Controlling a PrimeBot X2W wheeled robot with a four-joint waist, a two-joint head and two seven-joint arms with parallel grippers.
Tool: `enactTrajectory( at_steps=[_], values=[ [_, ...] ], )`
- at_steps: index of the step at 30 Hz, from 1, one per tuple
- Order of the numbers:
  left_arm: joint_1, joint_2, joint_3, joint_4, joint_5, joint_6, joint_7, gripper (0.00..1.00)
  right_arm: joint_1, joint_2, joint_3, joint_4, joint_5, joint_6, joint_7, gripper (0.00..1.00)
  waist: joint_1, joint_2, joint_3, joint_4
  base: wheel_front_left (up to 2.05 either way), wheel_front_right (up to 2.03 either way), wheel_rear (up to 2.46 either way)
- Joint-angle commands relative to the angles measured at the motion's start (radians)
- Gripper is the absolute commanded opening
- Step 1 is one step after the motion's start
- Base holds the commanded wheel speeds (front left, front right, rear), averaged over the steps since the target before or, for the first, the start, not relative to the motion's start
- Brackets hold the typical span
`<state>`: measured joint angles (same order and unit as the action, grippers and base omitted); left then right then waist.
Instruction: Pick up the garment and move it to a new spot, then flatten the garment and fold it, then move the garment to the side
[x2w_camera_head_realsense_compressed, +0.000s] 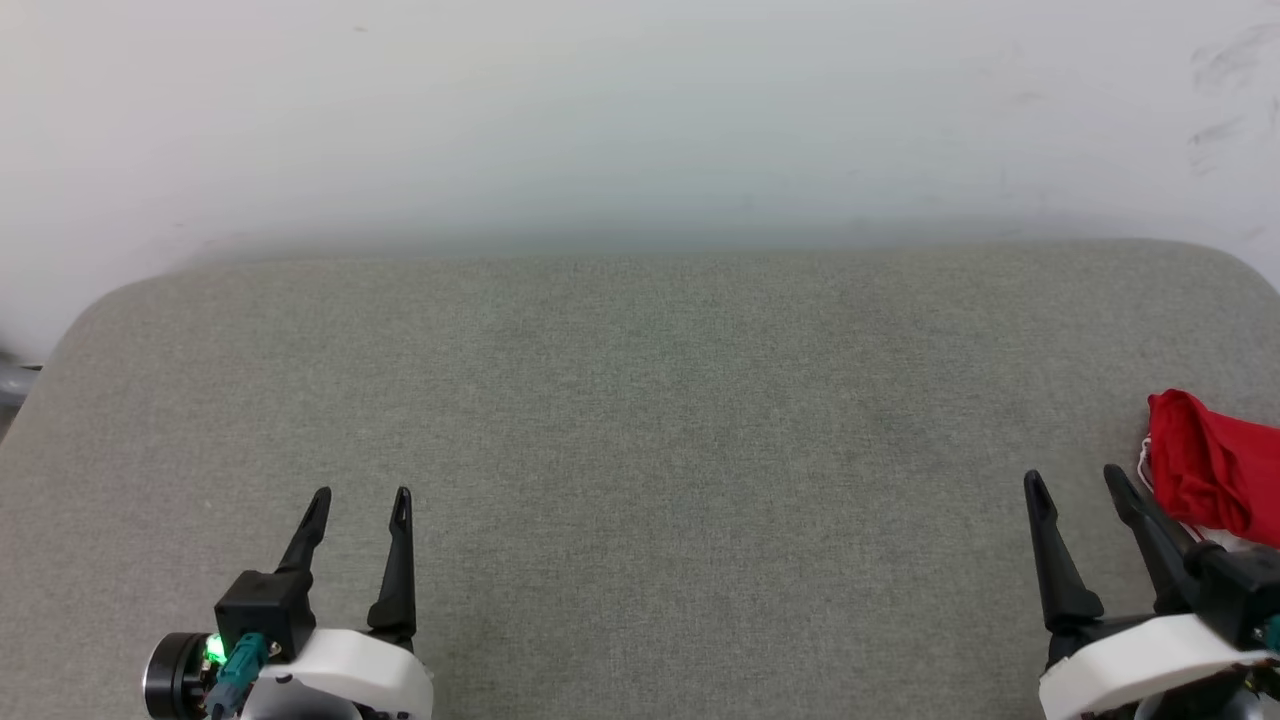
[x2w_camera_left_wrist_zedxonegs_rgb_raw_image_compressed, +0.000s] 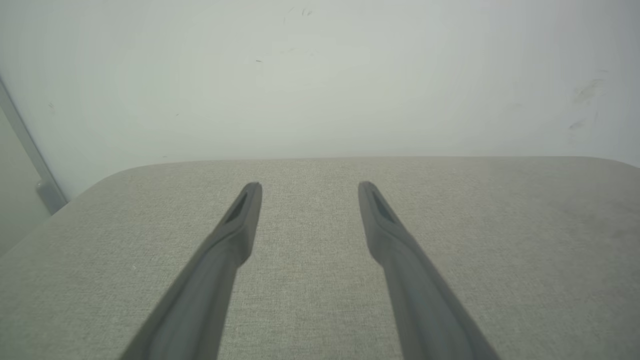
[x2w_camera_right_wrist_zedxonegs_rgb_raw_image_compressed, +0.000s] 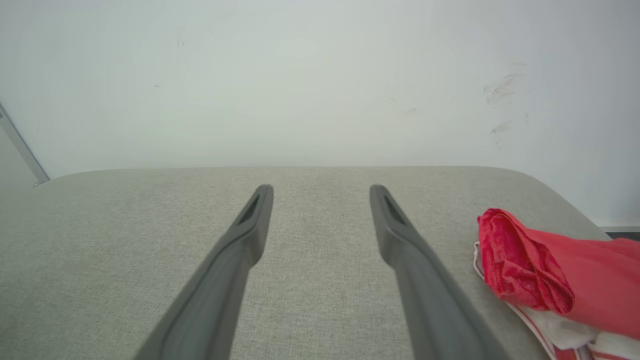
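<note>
The left gripper (x2w_camera_head_realsense_compressed: 362, 492) sits at 7 o'clock in the head view, its white forearm low over the grey padded table (x2w_camera_head_realsense_compressed: 640, 400), its two dark fingers pointing toward 12 o'clock at the pale wall (x2w_camera_head_realsense_compressed: 640, 120). The fingers stand moderately apart with nothing between them; the left wrist view shows bare cloth in the gap.

The right gripper (x2w_camera_head_realsense_compressed: 1074, 476) is at 4 o'clock in the head view, fingers leaning slightly toward 11 o'clock. They are spread about as wide as the left pair and hold nothing.

The garment (x2w_camera_head_realsense_compressed: 1215, 470) lies bunched on the table at 3 to 4 o'clock, against the right edge of the head view, at about 2 o'clock from the right gripper's fingertips. In the right wrist view it is a crumpled red heap with white striped trim beneath, just beside the outer finger, with a strip of table showing between them
</note>
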<state>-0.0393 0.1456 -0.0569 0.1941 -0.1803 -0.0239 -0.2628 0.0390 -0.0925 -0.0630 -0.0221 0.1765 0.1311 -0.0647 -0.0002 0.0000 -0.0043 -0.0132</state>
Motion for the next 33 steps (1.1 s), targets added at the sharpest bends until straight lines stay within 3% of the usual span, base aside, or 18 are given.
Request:
enactTrajectory(
  at_steps=[1, 14, 33],
  values=[
    [0.017, -0.002, 0.004, 0.003, 0.005, -0.005, -0.002, 1.0, 0.032, 0.009, -0.007, -0.03, -0.006, -0.001, 0.011, 1.0, 0.0002, 0.0, -0.011, 0.002, 0.0, 0.0, 0.0],
    [0.059, -0.015, 0.019, 0.033, 0.028, -0.021, -0.002, 1.0, 0.126, 0.035, -0.022, -0.158, -0.025, -0.001, 0.078, 1.0, 0.0002, 0.0, -0.037, -0.015, 0.0, 0.0, 0.0],
    [0.037, -0.03, 0.039, 0.051, 0.046, -0.037, -0.002, 1.0, 0.118, 0.038, -0.019, -0.182, -0.06, -0.001, 0.099, 1.0, 0.0002, 0.0, -0.024, -0.016, 0.0, 0.0, 0.0]
  ],
)
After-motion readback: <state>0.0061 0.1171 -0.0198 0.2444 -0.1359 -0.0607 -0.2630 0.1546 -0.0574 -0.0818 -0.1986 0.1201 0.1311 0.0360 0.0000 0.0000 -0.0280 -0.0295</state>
